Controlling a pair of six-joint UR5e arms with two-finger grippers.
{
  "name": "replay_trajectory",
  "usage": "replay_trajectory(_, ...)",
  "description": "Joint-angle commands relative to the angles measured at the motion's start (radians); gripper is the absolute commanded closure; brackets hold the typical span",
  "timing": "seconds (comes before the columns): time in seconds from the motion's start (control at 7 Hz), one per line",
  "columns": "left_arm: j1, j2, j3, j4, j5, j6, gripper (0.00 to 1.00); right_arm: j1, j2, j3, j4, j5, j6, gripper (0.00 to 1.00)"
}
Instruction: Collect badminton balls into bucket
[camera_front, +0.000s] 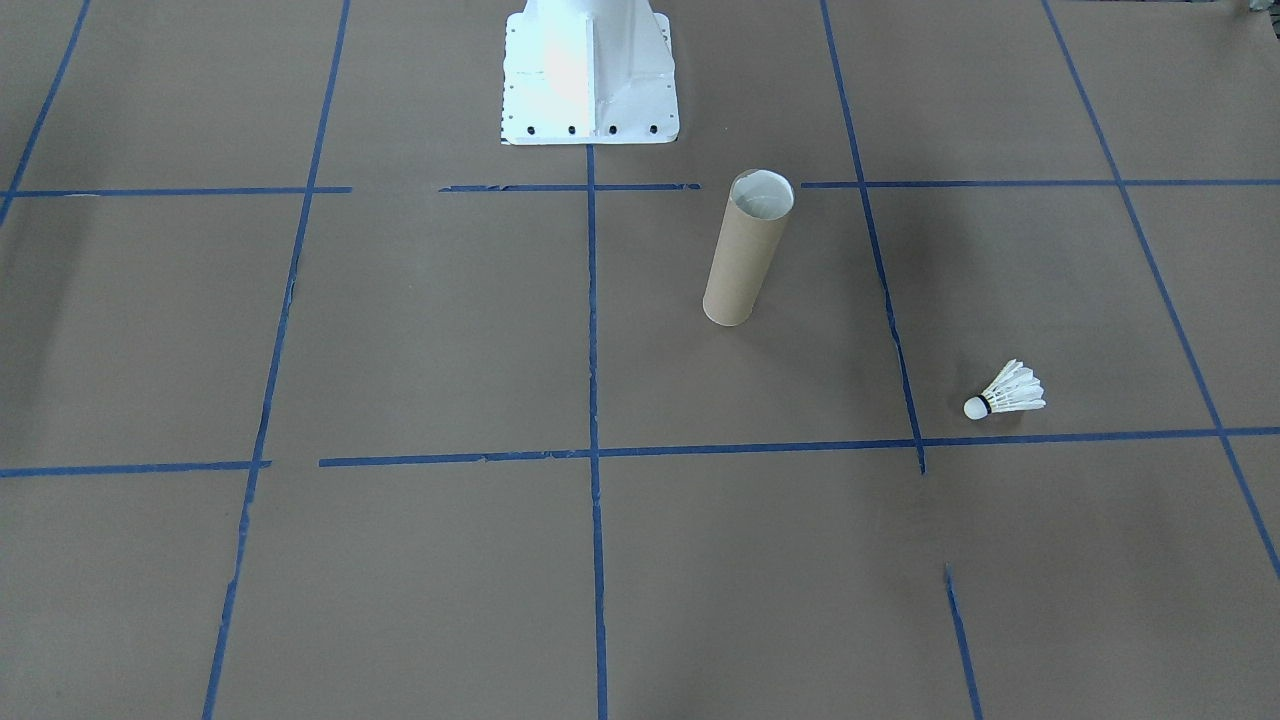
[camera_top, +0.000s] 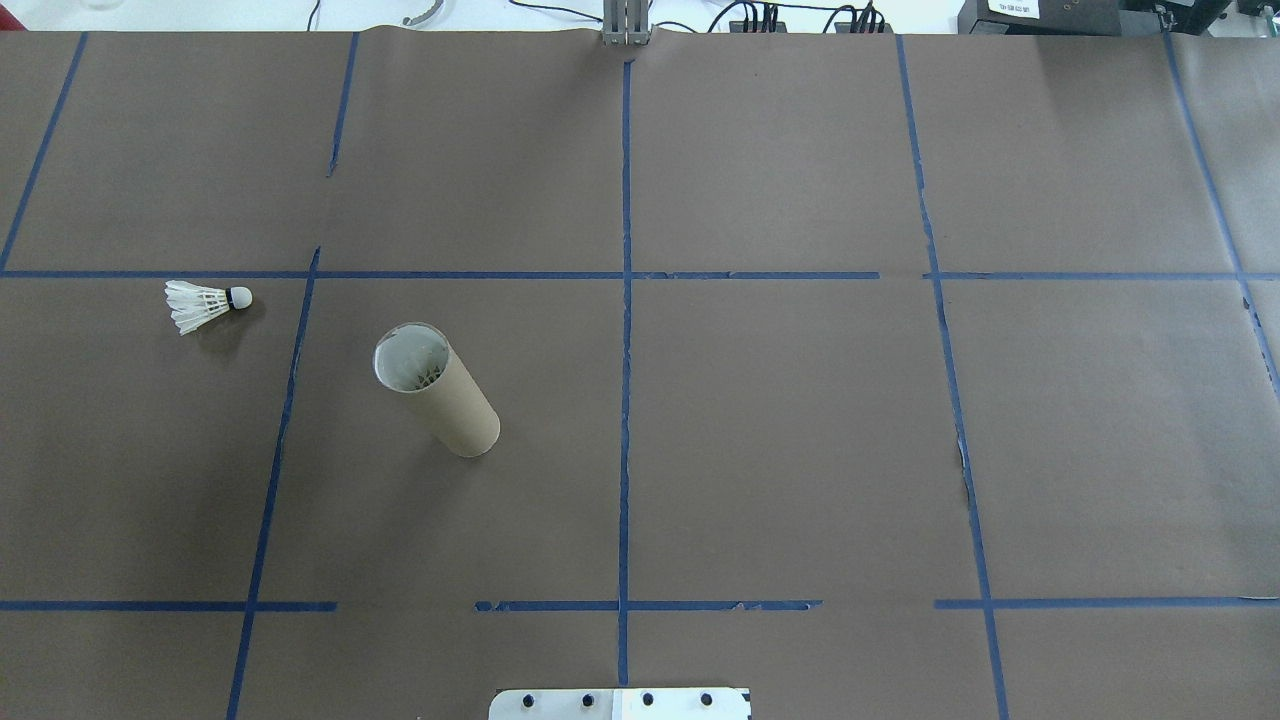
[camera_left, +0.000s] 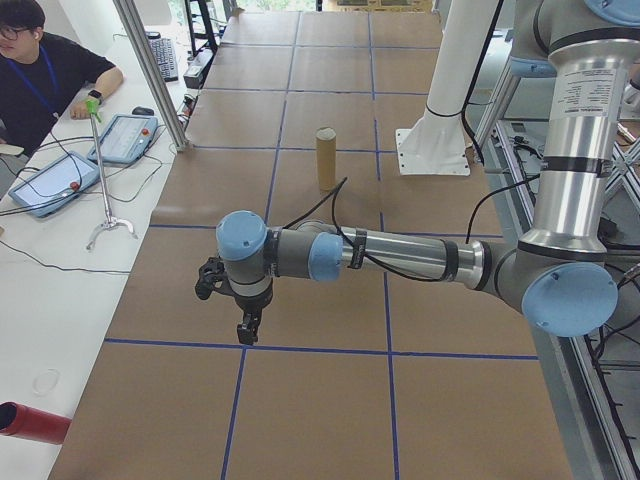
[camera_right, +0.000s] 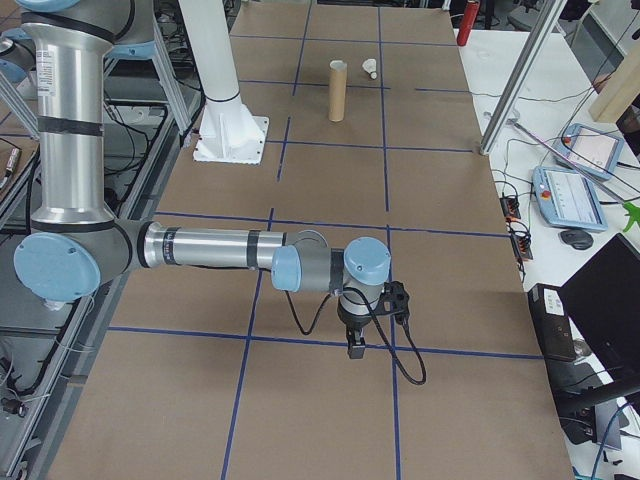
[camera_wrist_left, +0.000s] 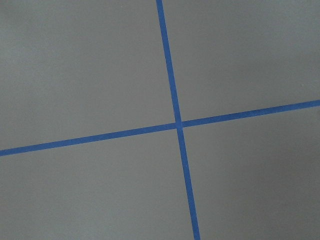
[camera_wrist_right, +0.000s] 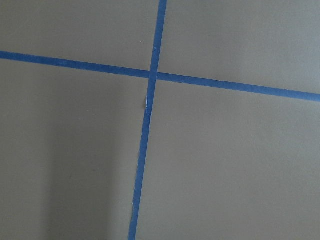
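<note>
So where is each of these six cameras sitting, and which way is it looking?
Front-facing: across the table, facing the white robot base; tube, shuttlecock.
Overhead: behind the robot, looking forward and down; shares the tube and shuttlecock mirrored.
Exterior left: table's end, left arm and left hand near.
Exterior right: opposite end, right hand near.
Both wrist cameras: looking down at blue tape crossings; no hand shows.
</note>
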Motion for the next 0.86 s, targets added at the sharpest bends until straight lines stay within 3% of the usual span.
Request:
replay_trajectory(0.0,0.0,0.002,-0.006,0.002,0.001,0.0,0.0,0.0,0.0,0.0,0.0,0.0,0.0,0.0)
replay_trajectory(0.43,0.01,-0.009,-0.017,-0.003,0.01,-0.012,0.0,0.0,0.0,0.0,0.0,0.0,0.0,0.0)
replay_trajectory(0.71,0.013,-0.107,0.021,-0.061,0.01,-0.04,0.0,0.0,0.0,0.0,0.0,0.0,0.0,0.0)
